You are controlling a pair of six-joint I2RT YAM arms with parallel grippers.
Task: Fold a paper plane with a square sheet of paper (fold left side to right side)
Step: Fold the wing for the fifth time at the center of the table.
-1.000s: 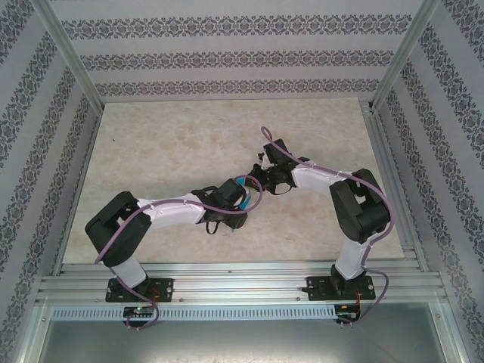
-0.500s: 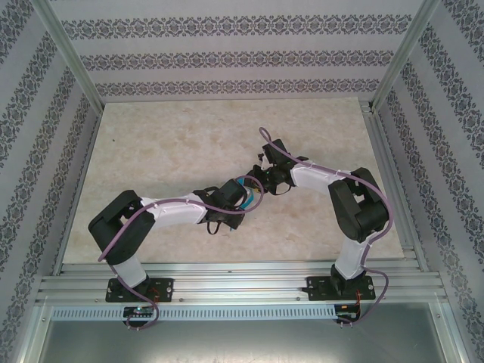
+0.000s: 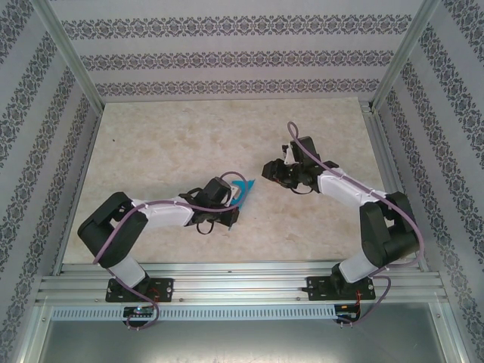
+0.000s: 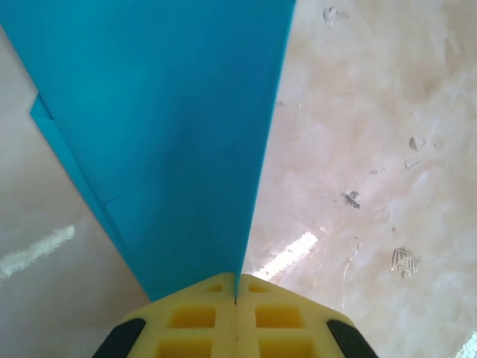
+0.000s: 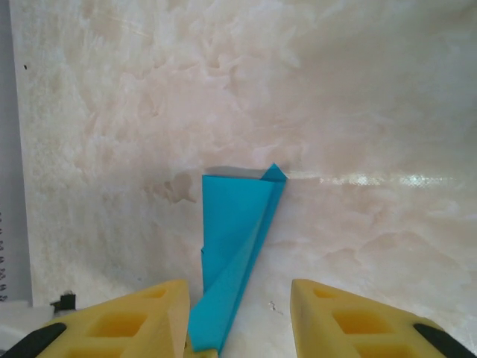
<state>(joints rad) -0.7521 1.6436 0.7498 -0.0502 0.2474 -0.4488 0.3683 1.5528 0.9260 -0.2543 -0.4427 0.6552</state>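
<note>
The teal-blue sheet of paper [image 3: 242,192] is folded into a narrow pointed shape with layered flaps. My left gripper [image 3: 231,204] is shut on its narrow end and holds it on edge just over the table. In the left wrist view the paper [image 4: 164,134] fans out from the closed yellow fingertips of the left gripper [image 4: 237,298]. My right gripper [image 3: 267,171] stands open to the right of the paper, apart from it. The right wrist view looks along the paper [image 5: 232,239], which lies ahead of the right gripper [image 5: 238,321], close to the left finger [image 5: 134,321].
The beige marbled table [image 3: 166,144] lies under both arms, with a few scuff marks [image 4: 402,261]. Patterned walls and aluminium posts [image 3: 72,53] close it in. A metal rail [image 3: 242,283] runs along the near edge.
My right gripper has let go of the paper and drawn back to the right. My left gripper has closed on the paper.
</note>
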